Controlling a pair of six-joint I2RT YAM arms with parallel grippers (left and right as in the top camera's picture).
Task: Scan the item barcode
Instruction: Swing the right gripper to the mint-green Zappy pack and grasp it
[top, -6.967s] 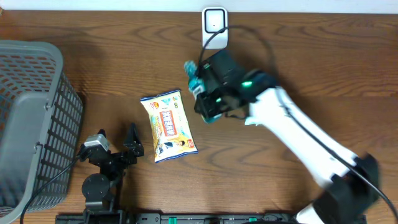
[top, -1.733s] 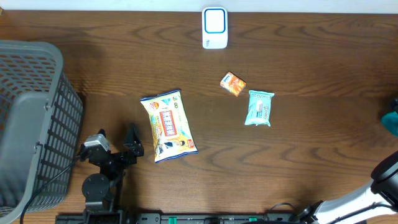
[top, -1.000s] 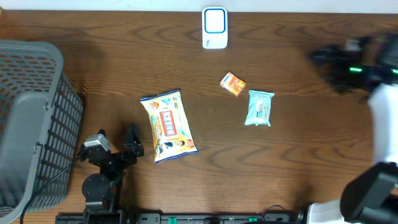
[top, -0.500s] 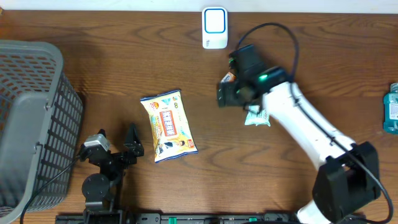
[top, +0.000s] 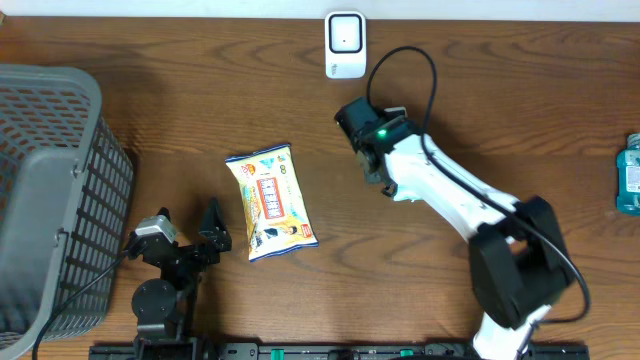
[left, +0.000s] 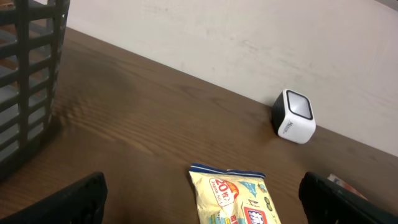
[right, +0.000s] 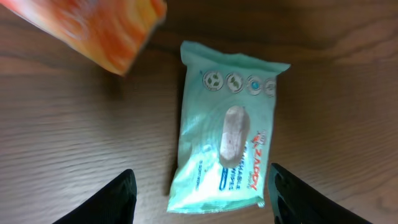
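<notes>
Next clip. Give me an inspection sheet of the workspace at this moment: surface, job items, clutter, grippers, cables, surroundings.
Surface: brown wooden table, no spills seen.
Job's things: white scanner at the far edge; yellow snack pack flat mid-table; teal wipes pack and orange box lying apart, below the right arm.
Clutter: grey basket at the left; teal bottle at the right edge.
Grippers: left gripper open, holding nothing; right gripper open, jaws above the wipes pack, no grip yet.
Cables: black cable looping off the right arm.
Surroundings: pale wall behind the table.
</notes>
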